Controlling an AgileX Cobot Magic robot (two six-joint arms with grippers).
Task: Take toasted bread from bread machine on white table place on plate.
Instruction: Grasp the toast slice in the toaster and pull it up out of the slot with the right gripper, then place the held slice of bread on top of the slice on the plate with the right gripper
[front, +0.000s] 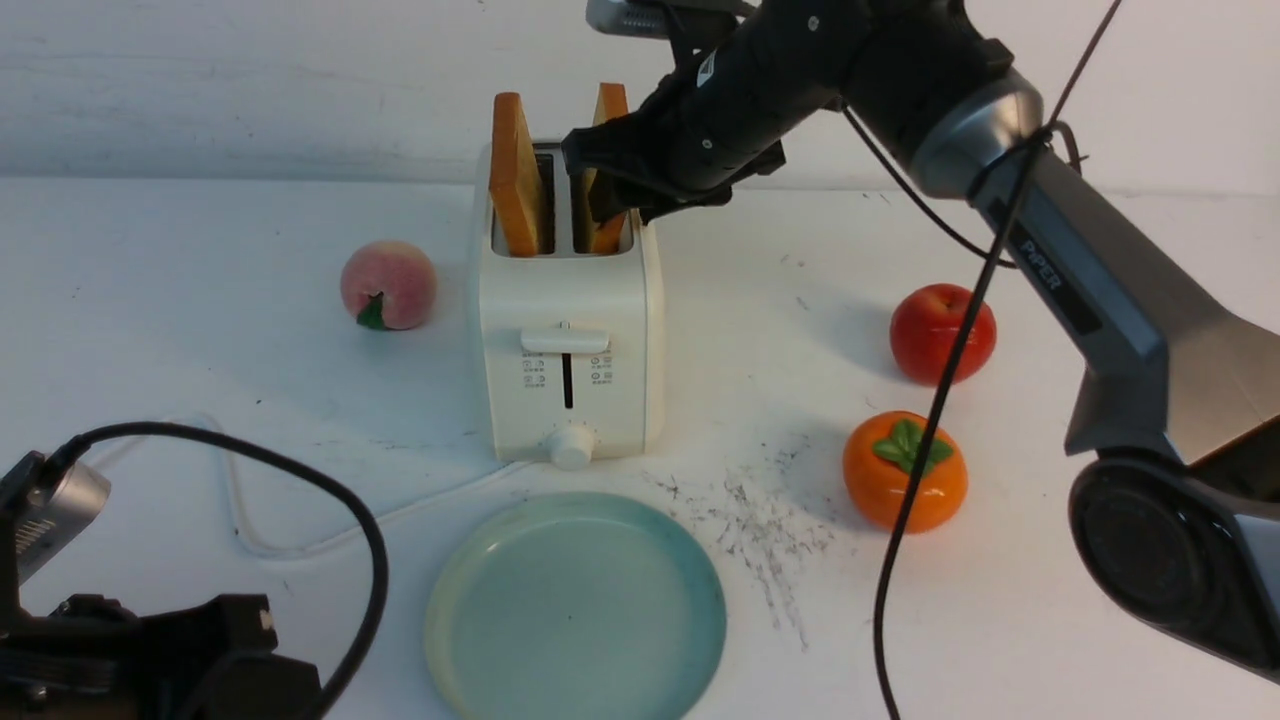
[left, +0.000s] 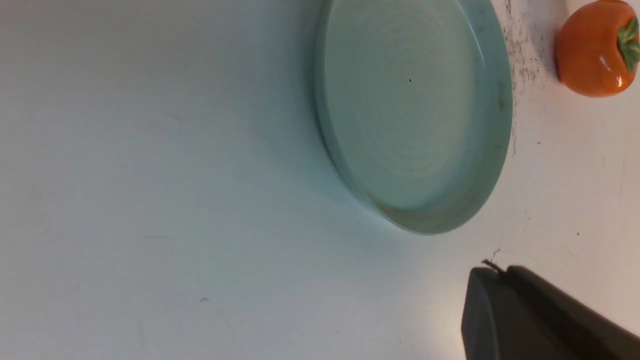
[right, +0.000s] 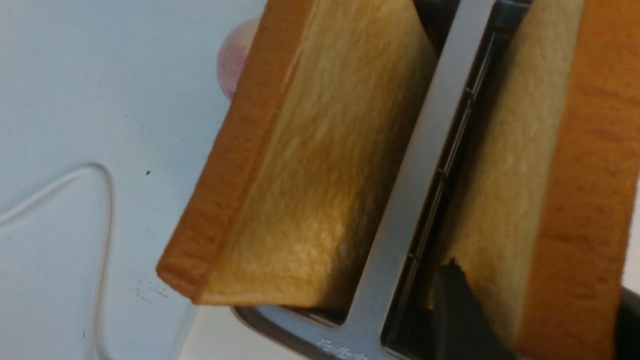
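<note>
Front view: bright, even, slightly cool light, crisp over most of the table (front: 760, 600). Soft shadows fall toward ten o'clock from the apple (front: 942, 333) and persimmon (front: 905, 471), suggesting light from about four o'clock; both skins carry small glints. Left wrist view: dimmer and greyer over part of the table, with a whitish glare patch near the dark, soft-focus fingertip (left: 505, 305); a faint shadow skirts the plate (left: 420, 110). Right wrist view: warm light on the toast (right: 320, 165), deep shade toward the slots (right: 435, 210), and the nearest fingertip blurred.
</note>
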